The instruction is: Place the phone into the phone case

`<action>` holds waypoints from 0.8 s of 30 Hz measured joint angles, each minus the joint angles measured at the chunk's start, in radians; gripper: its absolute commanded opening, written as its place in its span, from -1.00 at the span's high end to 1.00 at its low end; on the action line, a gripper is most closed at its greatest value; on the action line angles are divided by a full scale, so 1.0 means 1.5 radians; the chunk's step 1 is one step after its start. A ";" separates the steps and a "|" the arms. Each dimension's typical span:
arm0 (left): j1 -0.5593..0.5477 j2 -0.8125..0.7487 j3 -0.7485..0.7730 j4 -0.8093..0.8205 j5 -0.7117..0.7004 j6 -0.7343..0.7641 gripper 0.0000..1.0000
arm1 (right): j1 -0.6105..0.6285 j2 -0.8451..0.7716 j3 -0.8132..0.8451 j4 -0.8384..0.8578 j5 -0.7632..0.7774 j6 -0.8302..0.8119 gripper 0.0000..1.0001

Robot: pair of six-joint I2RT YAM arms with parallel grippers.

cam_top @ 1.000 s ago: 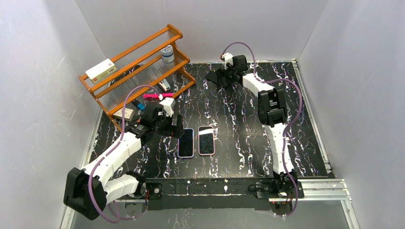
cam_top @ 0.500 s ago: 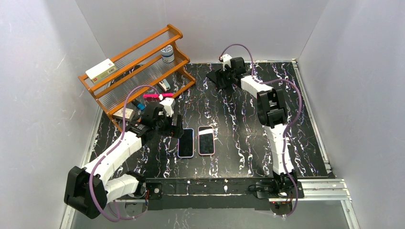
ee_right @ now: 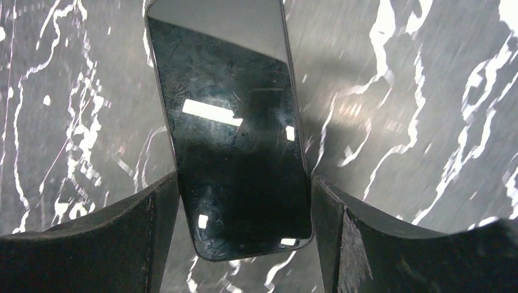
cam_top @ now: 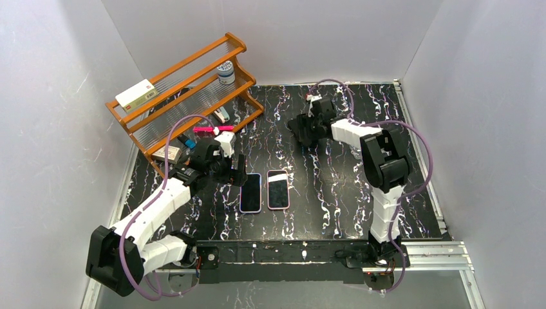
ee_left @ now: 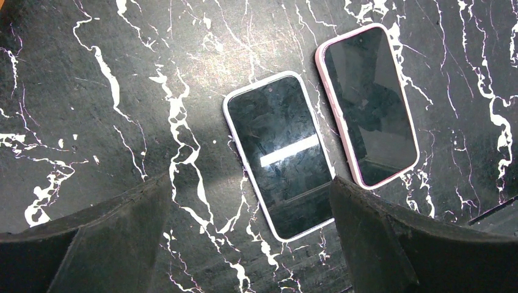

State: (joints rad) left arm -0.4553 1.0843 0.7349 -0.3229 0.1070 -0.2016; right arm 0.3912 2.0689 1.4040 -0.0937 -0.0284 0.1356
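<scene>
right end effector (ee_right: pixel 244 177): pinching phone (ee_right: pixel 229 134) widthwise, long axis straight ahead | left end effector (ee_left: pixel 250 180): spread, above lilac-rimmed case (ee_left: pixel 278 152)

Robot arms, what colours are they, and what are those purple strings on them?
The left arm and the right arm have white shells with chunky black joints. The purple strings are cables looping from base to wrist. The left pincer and the right pincer each have two broad, matte black fingers.
</scene>
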 measured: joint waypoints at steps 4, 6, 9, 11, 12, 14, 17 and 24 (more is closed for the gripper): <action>0.000 -0.004 0.000 0.000 0.000 0.000 -0.96 | 0.033 -0.055 -0.063 -0.029 0.046 0.075 -0.48; 0.000 -0.006 0.000 0.000 0.000 0.000 -0.96 | 0.043 -0.075 -0.080 -0.049 0.055 0.109 -0.67; 0.000 -0.007 0.000 0.000 0.001 0.000 -0.96 | 0.046 -0.097 -0.088 -0.105 0.066 0.170 -0.88; 0.000 -0.007 0.000 0.000 0.001 0.000 -0.96 | 0.043 -0.112 -0.088 -0.143 0.083 0.212 -0.91; 0.000 -0.008 0.000 0.000 0.001 0.000 -0.96 | 0.041 -0.121 -0.088 -0.159 0.092 0.233 -0.91; 0.000 -0.009 0.000 0.000 0.001 0.000 -0.96 | 0.035 -0.146 -0.087 -0.193 0.111 0.286 -0.87; 0.000 -0.010 0.000 0.000 0.001 0.000 -0.96 | 0.015 -0.183 -0.087 -0.239 0.143 0.365 -0.68; 0.000 -0.024 0.000 0.000 -0.003 0.000 -0.96 | -0.098 -0.226 -0.110 -0.296 0.177 0.501 0.02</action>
State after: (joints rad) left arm -0.4557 1.0485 0.7349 -0.3229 0.1032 -0.2016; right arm 0.2436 1.7294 1.2388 -0.5369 0.2375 0.8871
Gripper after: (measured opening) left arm 0.981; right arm 0.574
